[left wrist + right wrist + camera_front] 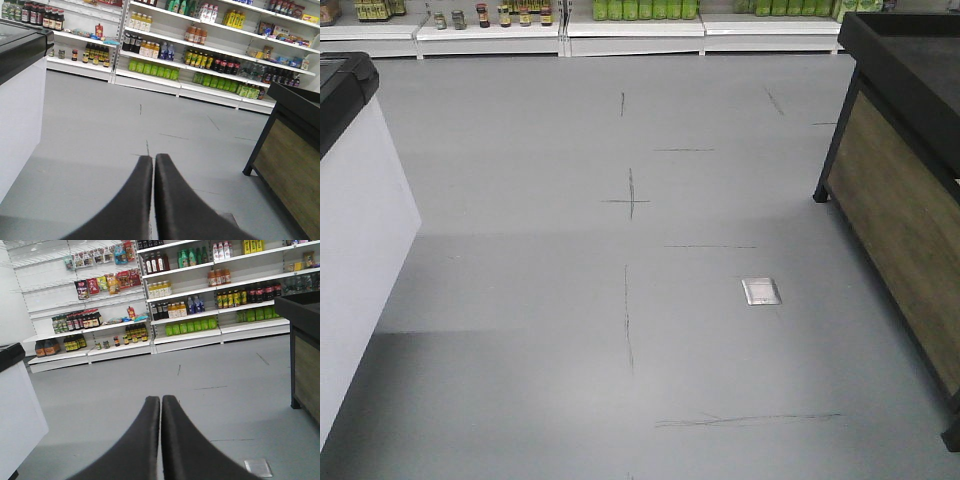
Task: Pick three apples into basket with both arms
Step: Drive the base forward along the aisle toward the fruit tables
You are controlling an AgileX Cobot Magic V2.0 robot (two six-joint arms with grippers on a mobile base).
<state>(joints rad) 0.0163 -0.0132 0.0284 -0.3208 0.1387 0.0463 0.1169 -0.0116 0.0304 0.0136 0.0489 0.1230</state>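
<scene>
Holding bottles (152,67), white shelves (150,82) face the closed left tool (154,158).

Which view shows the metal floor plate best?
Front-facing view: the floor plate lies whole and unobstructed on the grey floor. Right wrist view catches the plate blurred at the bottom edge, beside the right fingers. Left wrist view: at most a sliver past the left fingers; cannot confirm.

L gripper (154,165) closed, empty, over grey floor (100,125), shelves (200,50) behind
</scene>
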